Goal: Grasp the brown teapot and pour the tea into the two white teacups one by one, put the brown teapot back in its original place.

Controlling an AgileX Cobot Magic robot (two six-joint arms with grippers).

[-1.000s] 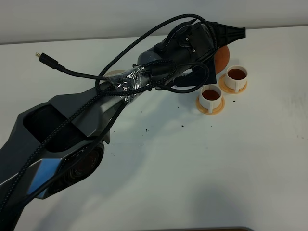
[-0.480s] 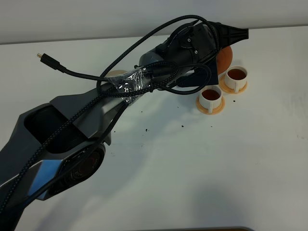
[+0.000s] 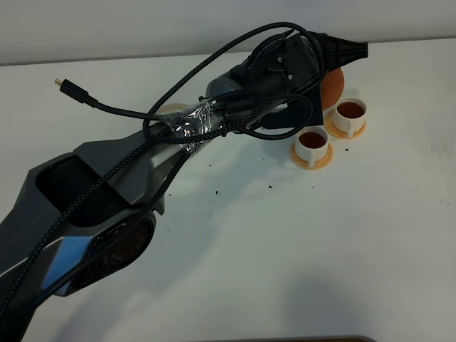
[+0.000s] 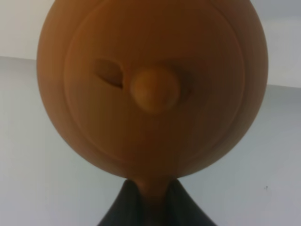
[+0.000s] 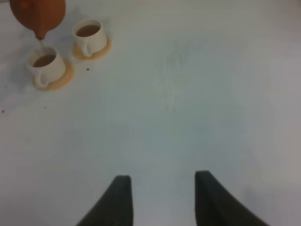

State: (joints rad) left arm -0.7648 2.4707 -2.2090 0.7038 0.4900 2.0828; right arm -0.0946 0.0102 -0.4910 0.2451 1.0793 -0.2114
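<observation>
Right now your left gripper (image 4: pixel 150 201) is pinching the handle (image 4: pixel 151 188) of the teapot (image 4: pixel 153 84), with its dark fingers (image 4: pixel 117 213) pressed against the handle from either side. The pot fills that wrist view, and its lid and round knob (image 4: pixel 154 88) face the camera.

From the high camera you see your left arm stretched across to the far right part of the white table (image 3: pixel 342 249). There the teapot shows only as an orange-brown curve behind the wrist, lifted off the surface.

The right wrist view shows the pot tipped with its spout (image 5: pixel 41 32) pointing down. The cup under the spout (image 5: pixel 44 63) holds brown tea. The other cup (image 5: pixel 89 35) stands just beside it and also holds tea. Each cup sits on its own orange saucer (image 5: pixel 66 75).

The beige coaster (image 3: pixel 168 108) shows as a sliver behind the arm's cables (image 3: pixel 178 85), well apart from the teapot. A few dark specks (image 3: pixel 271 187) lie on the table.

Your right gripper (image 5: pixel 162 197) hangs over bare table, its jaws partly open, well away from the cups.
</observation>
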